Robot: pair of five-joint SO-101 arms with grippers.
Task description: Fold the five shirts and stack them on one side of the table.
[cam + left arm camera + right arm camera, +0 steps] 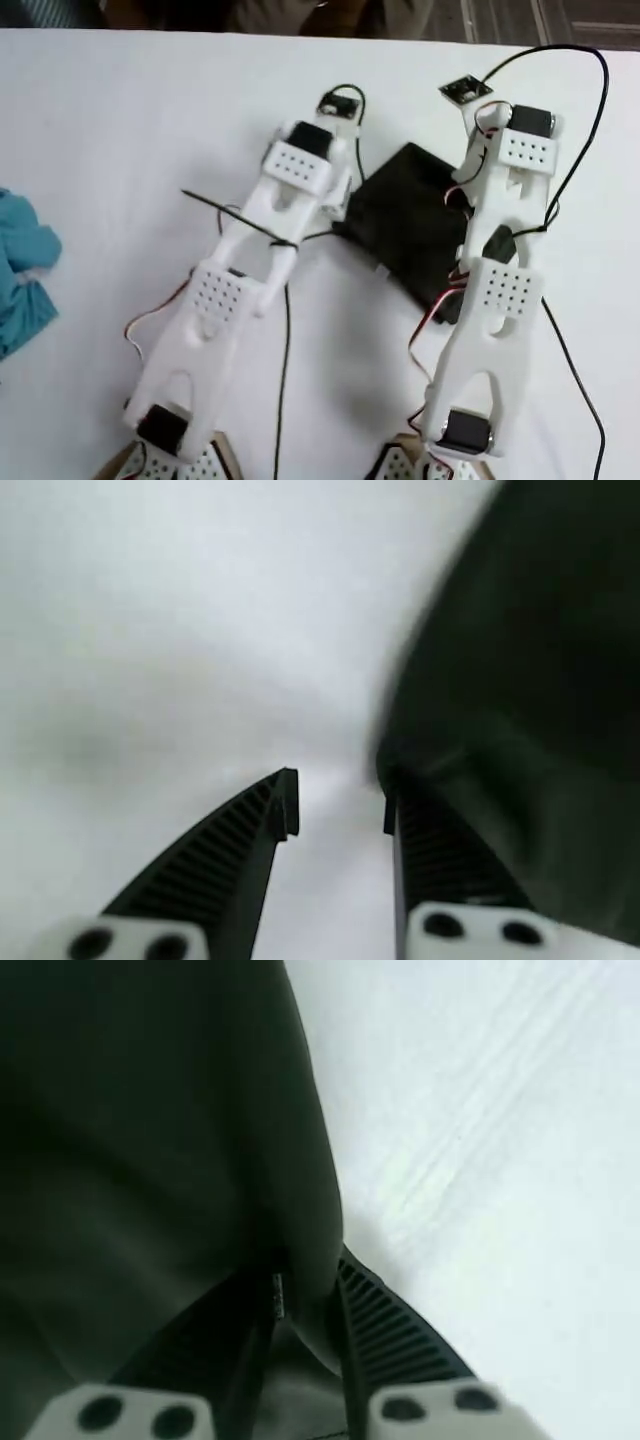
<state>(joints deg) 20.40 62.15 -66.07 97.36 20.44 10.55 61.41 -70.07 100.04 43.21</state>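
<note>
A black shirt (410,225) lies folded on the white table (120,130) between my two arms. My left gripper (338,805) is open just above the table, one finger (425,865) against the black shirt's (520,680) edge and nothing between the two fingers. My right gripper (308,1295) is shut on a fold at the edge of the black shirt (150,1140). A crumpled teal shirt (22,270) lies at the table's left edge, far from both arms. In the high view the left arm (285,190) reaches the black shirt's left side and the right arm (505,170) its right side.
Black cables (282,360) run across the table between and beside the arms. A small board (465,90) is mounted on the right arm's gripper. The table's far right is bare white cloth.
</note>
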